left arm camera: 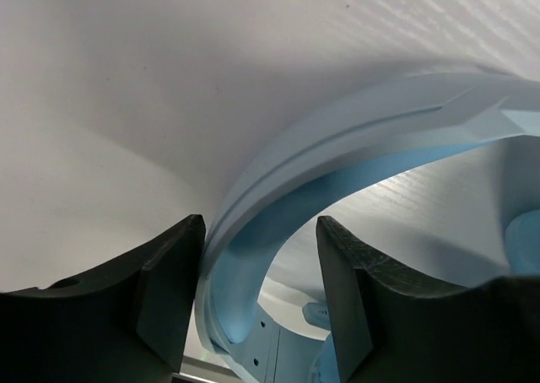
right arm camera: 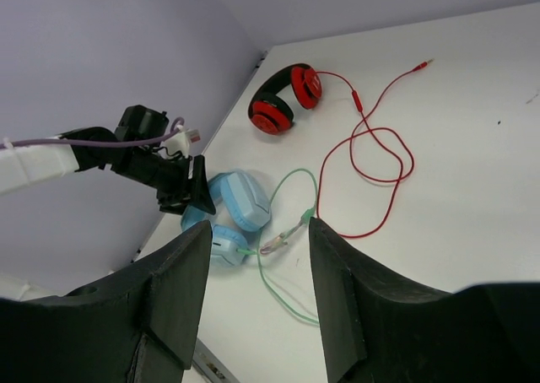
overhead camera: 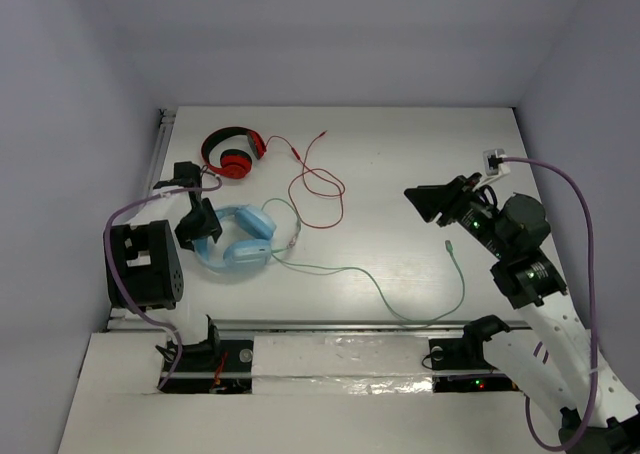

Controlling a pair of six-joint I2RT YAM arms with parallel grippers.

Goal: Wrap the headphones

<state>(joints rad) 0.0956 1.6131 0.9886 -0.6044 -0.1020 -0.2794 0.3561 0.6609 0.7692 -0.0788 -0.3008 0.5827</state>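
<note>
We're straddling the headband (left arm camera: 337, 147) of the headphones (overhead camera: 247, 253) with the left gripper (left arm camera: 260, 231), jaws half-open and not yet clamped, the right gripper (right arm camera: 260, 240) hovering open and empty, so we're judging a firm pinch comes next, then winding the cable (overhead camera: 330, 268).

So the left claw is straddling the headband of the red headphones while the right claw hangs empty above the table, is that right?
Not quite. The left claw straddles the headband of the light blue headphones, not the red ones, as the left wrist view shows. The right claw does hang empty above the table.
</note>
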